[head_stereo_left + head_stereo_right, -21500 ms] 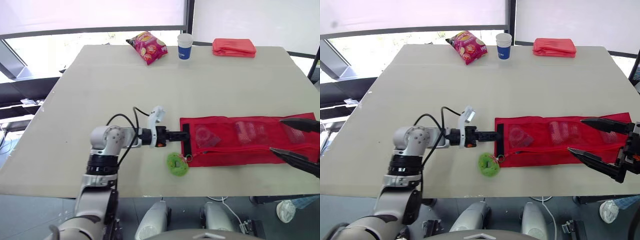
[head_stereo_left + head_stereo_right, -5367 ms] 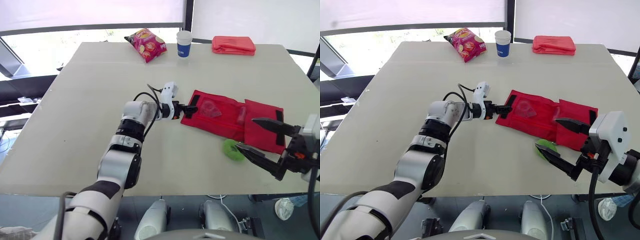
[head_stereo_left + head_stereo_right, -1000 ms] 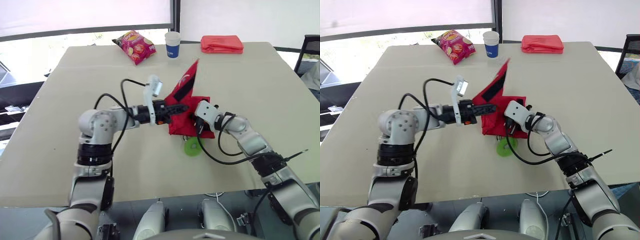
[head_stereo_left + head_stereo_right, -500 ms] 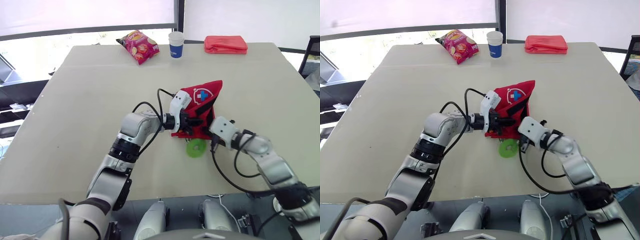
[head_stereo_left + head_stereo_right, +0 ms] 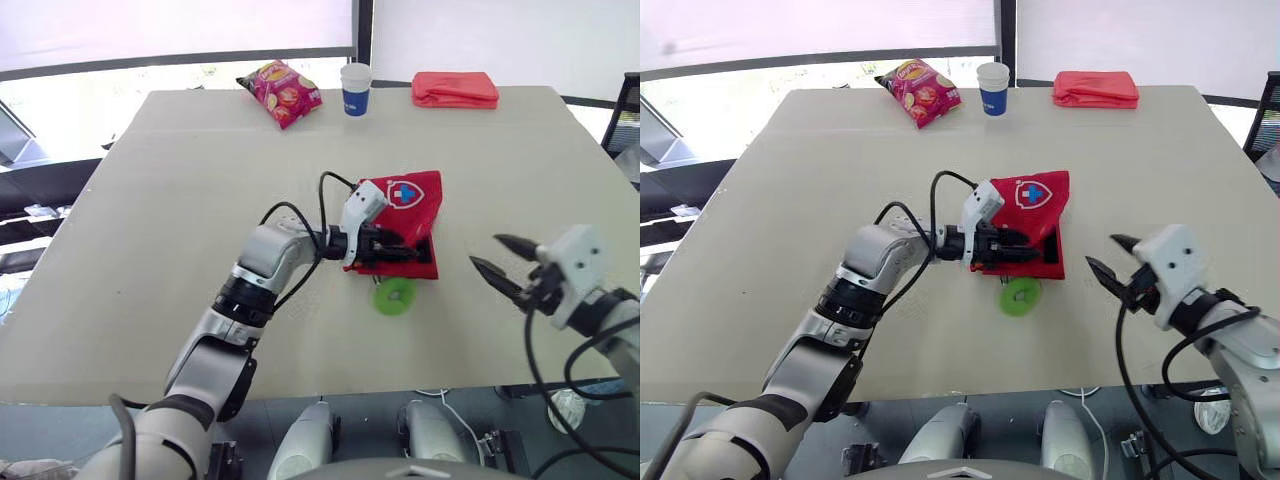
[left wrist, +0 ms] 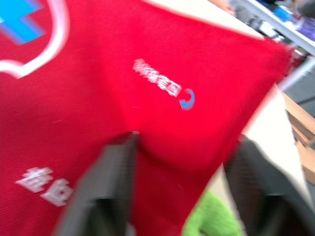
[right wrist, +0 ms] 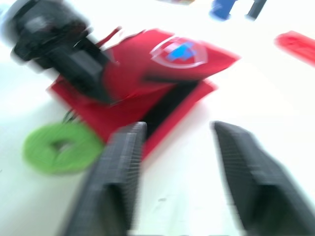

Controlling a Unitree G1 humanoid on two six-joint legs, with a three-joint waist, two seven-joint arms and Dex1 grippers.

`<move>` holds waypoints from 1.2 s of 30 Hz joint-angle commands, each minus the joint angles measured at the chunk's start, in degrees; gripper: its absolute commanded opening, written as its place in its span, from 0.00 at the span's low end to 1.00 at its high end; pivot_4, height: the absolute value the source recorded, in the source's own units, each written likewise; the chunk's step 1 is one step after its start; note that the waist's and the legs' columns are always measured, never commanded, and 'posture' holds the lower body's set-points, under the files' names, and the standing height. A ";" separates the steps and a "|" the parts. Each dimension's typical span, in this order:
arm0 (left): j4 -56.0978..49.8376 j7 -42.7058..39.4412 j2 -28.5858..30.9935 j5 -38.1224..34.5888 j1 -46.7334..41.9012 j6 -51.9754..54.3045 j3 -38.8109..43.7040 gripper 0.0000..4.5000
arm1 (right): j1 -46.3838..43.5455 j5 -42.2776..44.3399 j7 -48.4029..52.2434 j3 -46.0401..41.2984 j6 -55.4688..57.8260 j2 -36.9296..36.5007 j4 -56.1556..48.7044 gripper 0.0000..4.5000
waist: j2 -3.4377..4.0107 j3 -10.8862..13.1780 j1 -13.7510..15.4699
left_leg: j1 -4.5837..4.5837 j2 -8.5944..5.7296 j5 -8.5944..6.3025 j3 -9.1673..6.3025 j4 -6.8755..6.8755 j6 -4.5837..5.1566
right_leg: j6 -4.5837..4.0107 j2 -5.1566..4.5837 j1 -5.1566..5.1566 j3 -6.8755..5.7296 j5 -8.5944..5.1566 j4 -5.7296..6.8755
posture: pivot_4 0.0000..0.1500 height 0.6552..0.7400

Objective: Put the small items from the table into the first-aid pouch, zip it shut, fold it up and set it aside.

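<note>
First-aid pouch (image 5: 415, 208) is red and folded up, lying near the middle of the desk (image 5: 180, 200), a bit toward the right edge and nearer the front edge than the far one. Top flap shows a white shield with a blue cross. A black strip runs along the pouch's right side.

Left gripper (image 5: 400, 250) reaches in from the left and sits on the pouch's near half. In the left wrist view its fingers (image 6: 103, 191) stand well apart with red fabric between and ahead of them. It looks released, not pinching the cloth.

Green ring (image 5: 395, 296) lies flat on the desk just beside the pouch's front edge, outside the pouch. Cannot tell if it touches or is tied to it.

Right gripper (image 5: 488, 254) hovers over bare desk toward the right edge, well apart from the pouch, with nothing in it. Fingers are spread and point back at the pouch. The right wrist view has pouch, ring and left gripper ahead of it.

Along the far edge:
- chips bag (image 5: 280, 92), left of centre
- paper cup (image 5: 355, 89), blue and white, upright, just right of the bag
- coral-red cloth (image 5: 455, 89), folded flat near the far right corner
</note>
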 commanded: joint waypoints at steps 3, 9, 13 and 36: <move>1.18 -4.60 0.64 4.06 0.74 -9.34 -2.22 0.75 | -12.13 7.15 -5.55 1.87 6.38 1.60 5.74 0.67 | 0.01 0.00 -0.09 | 0.02 0.01 0.00 0.02 0.00 0.00 | 0.00 0.02 0.02 0.01 0.00 0.00 | 1.00 1.00; -1.00 -5.87 1.02 4.15 3.33 -9.76 -1.01 0.76 | -27.76 -0.45 -13.12 14.28 2.41 6.06 28.42 0.53 | 0.06 0.03 -0.36 | 0.00 0.01 0.00 0.07 -0.03 0.00 | -0.01 0.02 -0.04 0.05 0.00 0.01 | 1.00 1.00; -2.10 -4.15 0.25 3.91 4.94 -9.83 0.49 0.76 | -32.22 -3.71 -18.24 17.08 -4.22 15.11 42.86 0.15 | 0.06 0.03 -0.26 | -0.03 0.00 0.01 0.03 -0.06 -0.01 | -0.01 0.00 -0.09 0.03 0.00 0.01 | 1.00 1.00; -24.47 -8.28 12.88 -8.38 25.04 -13.44 21.07 0.93 | -28.45 12.90 -16.60 9.93 2.91 14.13 38.21 0.83 | 0.37 -0.10 -2.72 | -0.06 0.16 0.00 -0.01 -0.21 -0.02 | -0.05 0.01 -0.43 0.23 0.01 0.17 | 1.00 1.00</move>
